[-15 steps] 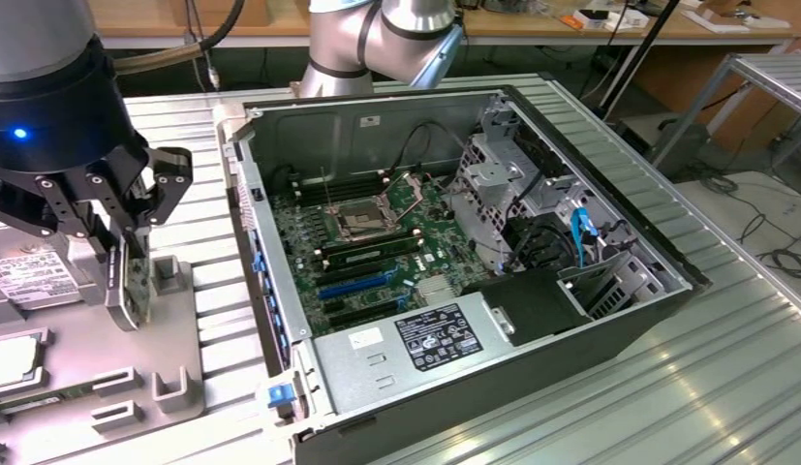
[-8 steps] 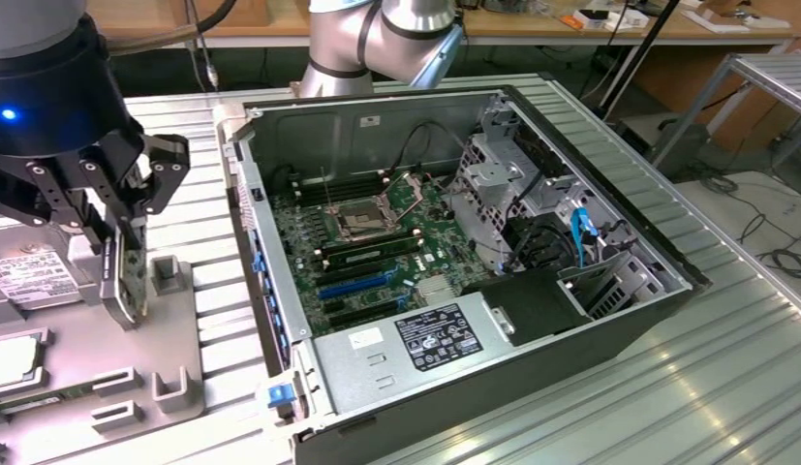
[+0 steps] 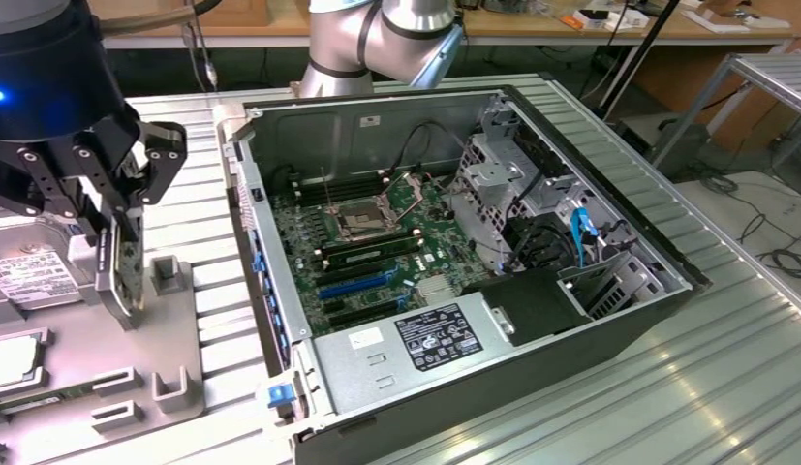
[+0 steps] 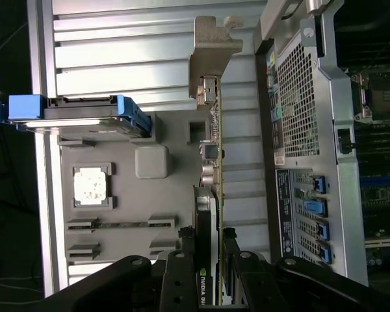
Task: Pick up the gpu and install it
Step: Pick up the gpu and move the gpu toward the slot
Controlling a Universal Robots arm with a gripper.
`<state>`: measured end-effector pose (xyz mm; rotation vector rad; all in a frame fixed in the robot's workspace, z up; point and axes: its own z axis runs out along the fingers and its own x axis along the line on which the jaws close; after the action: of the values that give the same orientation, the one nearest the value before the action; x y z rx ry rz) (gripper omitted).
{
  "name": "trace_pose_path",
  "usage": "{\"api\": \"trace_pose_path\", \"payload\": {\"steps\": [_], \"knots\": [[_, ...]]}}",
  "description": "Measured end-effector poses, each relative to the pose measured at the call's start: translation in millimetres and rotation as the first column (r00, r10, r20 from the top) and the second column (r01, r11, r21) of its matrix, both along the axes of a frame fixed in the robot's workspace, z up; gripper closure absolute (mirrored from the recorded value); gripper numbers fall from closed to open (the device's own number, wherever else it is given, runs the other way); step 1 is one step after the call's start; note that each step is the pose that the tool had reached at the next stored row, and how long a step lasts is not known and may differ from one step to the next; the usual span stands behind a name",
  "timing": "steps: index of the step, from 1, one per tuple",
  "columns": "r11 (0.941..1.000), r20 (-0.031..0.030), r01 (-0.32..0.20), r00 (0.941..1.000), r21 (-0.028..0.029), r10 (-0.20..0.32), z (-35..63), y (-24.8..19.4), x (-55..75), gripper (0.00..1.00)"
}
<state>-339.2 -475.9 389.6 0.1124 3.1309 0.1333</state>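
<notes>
Wrist view: holding the gpu (image 4: 216, 188) edge-on in the narrowly closed gripper (image 4: 212, 247), silver bracket (image 4: 211, 49) farthest from the grip, over the grey tray (image 4: 169, 133), just beside the open computer case (image 4: 299, 97).

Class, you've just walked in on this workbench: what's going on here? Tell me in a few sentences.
A robot arm's gripper is clamped on the gpu, holding it on edge with its silver bracket at the far end from the fingers. The card is over the grey parts tray, to the exterior view's left of the open computer case. It is not yet installed on the motherboard.
</notes>
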Motion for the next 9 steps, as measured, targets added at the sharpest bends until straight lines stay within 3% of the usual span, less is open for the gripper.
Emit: {"api": "trace_pose_path", "payload": {"steps": [9], "knots": [[1.0, 0.0001, 0.0, 1.0, 0.0004, 0.0, 11.6, 0.0, 0.0, 0.73]]}}
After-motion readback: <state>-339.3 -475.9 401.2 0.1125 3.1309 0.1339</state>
